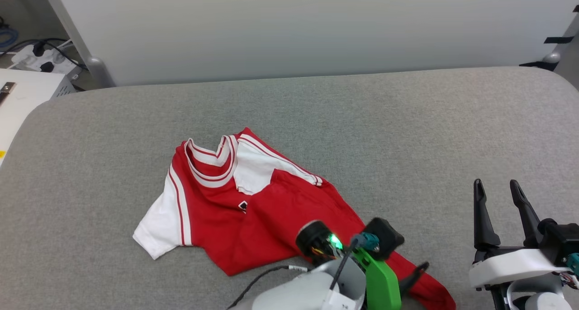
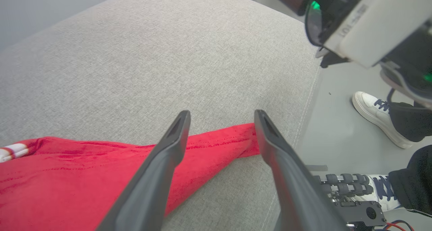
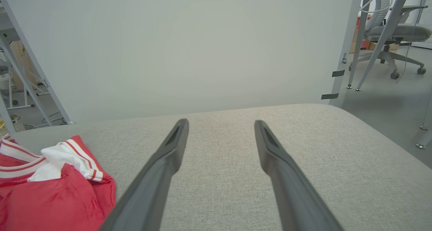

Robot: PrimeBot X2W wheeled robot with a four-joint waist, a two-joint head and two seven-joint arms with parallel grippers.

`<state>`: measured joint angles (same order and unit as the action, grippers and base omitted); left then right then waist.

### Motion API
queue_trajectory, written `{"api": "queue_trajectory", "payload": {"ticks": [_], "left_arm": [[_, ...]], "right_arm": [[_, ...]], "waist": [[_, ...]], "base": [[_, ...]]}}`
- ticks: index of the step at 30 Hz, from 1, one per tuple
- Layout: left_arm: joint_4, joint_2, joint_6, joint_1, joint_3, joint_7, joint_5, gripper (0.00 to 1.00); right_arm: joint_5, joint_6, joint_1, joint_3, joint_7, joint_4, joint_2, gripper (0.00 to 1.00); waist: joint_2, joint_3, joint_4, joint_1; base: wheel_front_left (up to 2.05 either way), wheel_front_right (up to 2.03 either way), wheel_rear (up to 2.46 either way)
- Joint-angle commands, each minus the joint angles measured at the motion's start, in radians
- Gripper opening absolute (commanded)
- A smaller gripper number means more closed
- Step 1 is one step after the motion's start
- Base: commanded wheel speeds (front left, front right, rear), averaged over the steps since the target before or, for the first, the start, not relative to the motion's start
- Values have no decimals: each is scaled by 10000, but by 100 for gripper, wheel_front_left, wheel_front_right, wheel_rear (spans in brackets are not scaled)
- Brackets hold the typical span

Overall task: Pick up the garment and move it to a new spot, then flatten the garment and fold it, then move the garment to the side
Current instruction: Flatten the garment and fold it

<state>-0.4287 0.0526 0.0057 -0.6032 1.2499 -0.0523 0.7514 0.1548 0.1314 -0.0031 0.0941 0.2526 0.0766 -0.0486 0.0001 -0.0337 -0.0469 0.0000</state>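
The garment (image 1: pixel 253 210), a red jersey with white sleeves and striped trim, lies crumpled on the grey padded table (image 1: pixel 362 120), left of centre. One red corner trails toward the near edge. My left gripper (image 1: pixel 407 280) hangs over that corner. In the left wrist view it (image 2: pixel 221 118) stands open, its two fingers astride the narrow red strip of the garment (image 2: pixel 67 170) without pinching it. My right gripper (image 1: pixel 496 185) is open over bare table at the lower right, well clear of the cloth. In the right wrist view, the garment (image 3: pixel 50 197) is at the lower left.
A pale wall panel (image 1: pixel 294 29) runs behind the table. The table's near edge (image 2: pixel 307 106) is close to the left gripper, and a person's white shoes (image 2: pixel 378 116) stand on the floor beyond it. A power strip with cables (image 1: pixel 40 59) lies at the far left.
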Motion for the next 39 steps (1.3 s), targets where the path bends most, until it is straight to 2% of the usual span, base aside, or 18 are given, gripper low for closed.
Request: {"api": "queue_trajectory", "payload": {"ticks": [1, 3, 4, 5, 10, 15, 19, 24, 27, 34, 39], "left_arm": [[-217, -23, 138, -344, -231, 341, 126, 100], [-561, -23, 294, -545, -654, 920, 212, 100], [-1021, 156, 437, -730, -1291, 1651, 362, 100], [-1135, 306, 494, -765, -1552, 1945, 434, 100], [-1174, 1246, 912, -559, -2678, 2841, 716, 100], [-118, 2529, 1571, 474, -4430, 3128, 624, 100], [1499, 3108, 1780, 2058, -6110, 3136, -117, 100], [2857, 2993, 1800, 4015, -7665, 3138, -1028, 100], [3264, 2548, 1710, 4909, -8416, 3138, -1428, 100], [3201, 1902, 1072, 5344, -8986, 3139, -2440, 100], [3039, 1537, 734, 5147, -9319, 3139, -2810, 100]], "right_arm": [[-26, -7, 1, -35, 92, 4, -16, 100], [-106, -7, 59, -47, 92, -23, -16, 100], [-212, -7, 166, -27, 92, -67, -16, 100], [-265, -7, 207, -36, 92, -81, -16, 100], [-471, -7, 446, -89, 92, -158, -16, 100], [-563, -7, 715, -178, 92, -232, -16, 100], [-601, -7, 876, -268, 92, -241, -16, 100], [-578, -7, 950, -377, 92, -214, -16, 100], [-567, -7, 971, -473, 92, -195, -16, 100], [-617, -7, 888, -676, 92, -193, -84, 100], [-693, -7, 576, -1223, 3, -119, -586, 100]], "waist": [[-1, 198, 239, 0], [-1, 334, 414, 0], [-1, 537, 678, 0], [-1, 609, 770, 0], [-1, 878, 1144, 0], [-1, 1032, 1442, 0], [-1, 1078, 1584, 0], [-1, 1050, 1691, 0], [-1, 975, 1759, 0], [-1, 713, 1965, 0], [-1, 304, 2296, 0]], "base": [[0, 0, 0], [0, 0, 0], [0, 0, 0], [0, 0, 0], [0, 0, 0], [0, 0, 0], [0, 0, 0], [0, 0, 0], [0, 0, 0], [0, 0, 0], [0, 0, 0]]}}
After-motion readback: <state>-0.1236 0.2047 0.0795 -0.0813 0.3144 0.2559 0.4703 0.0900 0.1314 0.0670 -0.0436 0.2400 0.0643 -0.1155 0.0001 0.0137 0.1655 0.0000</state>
